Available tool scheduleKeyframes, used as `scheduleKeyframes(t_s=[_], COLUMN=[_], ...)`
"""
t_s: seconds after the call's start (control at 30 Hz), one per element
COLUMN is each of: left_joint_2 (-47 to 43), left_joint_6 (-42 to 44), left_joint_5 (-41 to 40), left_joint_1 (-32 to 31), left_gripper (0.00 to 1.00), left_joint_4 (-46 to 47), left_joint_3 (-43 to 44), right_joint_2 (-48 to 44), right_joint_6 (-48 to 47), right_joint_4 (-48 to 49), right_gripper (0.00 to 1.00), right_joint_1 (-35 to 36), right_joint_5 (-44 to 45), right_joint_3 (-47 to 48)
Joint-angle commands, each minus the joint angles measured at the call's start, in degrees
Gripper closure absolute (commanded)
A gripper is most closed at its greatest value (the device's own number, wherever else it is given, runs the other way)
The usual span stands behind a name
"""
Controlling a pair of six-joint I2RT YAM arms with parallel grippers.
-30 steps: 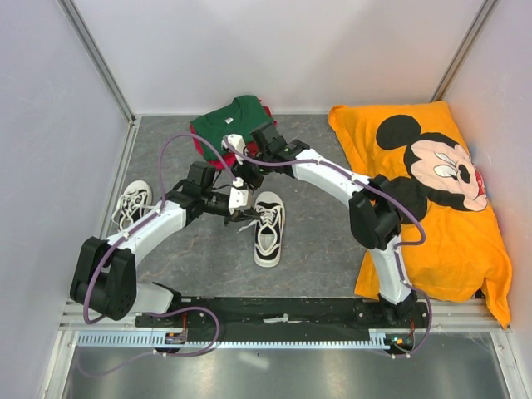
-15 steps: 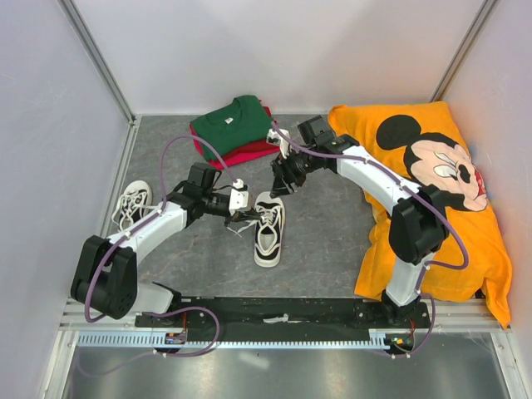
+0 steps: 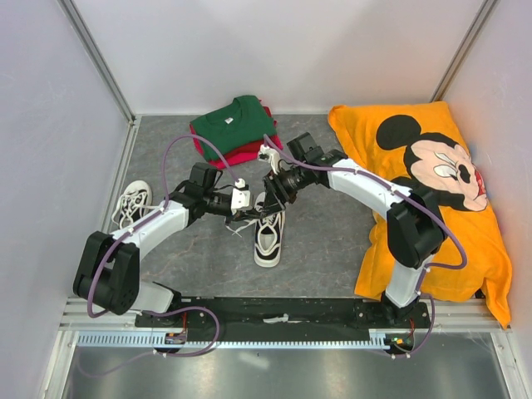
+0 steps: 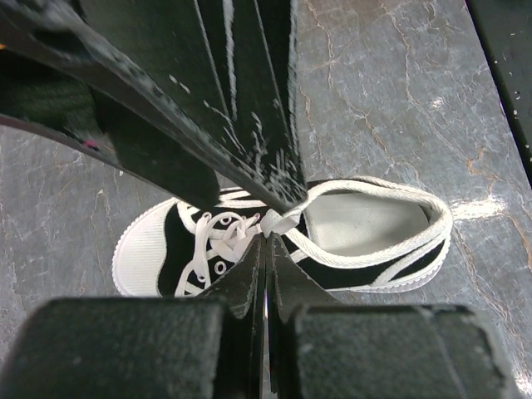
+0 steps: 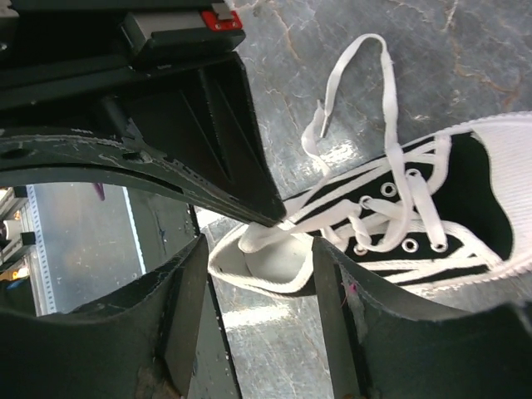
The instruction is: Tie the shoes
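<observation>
One of the shoes lies mid-table, toe away from the arms. It is white canvas with dark panels and loose white laces. The other shoe rests by the left wall. My left gripper is shut on a bunched piece of lace above the tongue of the middle shoe. My right gripper hovers open over that shoe's laces. Its fingers straddle the pinched lace, without touching it as far as I can see. The left gripper's black fingers fill the top of the right wrist view.
Folded green shirt on a red one lies at the back, just behind both grippers. A large orange Mickey Mouse cloth covers the right side. White walls close in the left, back and right.
The right arm swung away from the left gripper toward the right, then came back to the shoe's laces with its jaws wider. The left gripper kept still, pinching the lace.
</observation>
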Motion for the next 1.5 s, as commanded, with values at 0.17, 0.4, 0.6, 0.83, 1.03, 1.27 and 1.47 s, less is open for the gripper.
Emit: scheduleKeyframes(t_s=[0.17,0.4,0.6,0.83,1.03,1.27,1.47], left_joint_2=[0.2,-0.4,0.5,12.8,17.6,22.1,24.3], left_joint_6=[-1.0,1.8,23.2,57.2,60.2,57.7,57.3], left_joint_5=[0.2,-0.4,-1.6,-10.3,-11.9,-16.5,-22.8], left_joint_1=[-0.1,0.3,7.7,15.3,14.1,10.5,8.4], left_gripper=[0.98,0.84,0.42,0.44,0.44,0.46,0.54], left_joint_4=[3.0,-1.9,-21.5,-48.7,-48.5,-46.5,-45.1], left_joint_3=[1.9,2.3,6.9,16.8,17.8,18.2,18.6], right_joint_2=[0.6,0.0,-0.1,0.0,0.0,0.6,0.6], right_joint_6=[2.3,1.8,1.6,1.3,1.1,0.6,-0.1], right_joint_4=[3.6,4.0,3.9,3.4,2.6,1.8,0.8], right_gripper=[0.46,1.00,1.00,1.00,1.00,1.00,1.00], right_joint_1=[1.8,1.9,2.3,2.9,3.0,3.1,3.0], right_joint_5=[-0.8,1.3,1.5,1.7,1.9,1.9,2.0], right_joint_3=[-1.3,-1.9,-2.6,-2.2,-1.8,-1.3,-1.0])
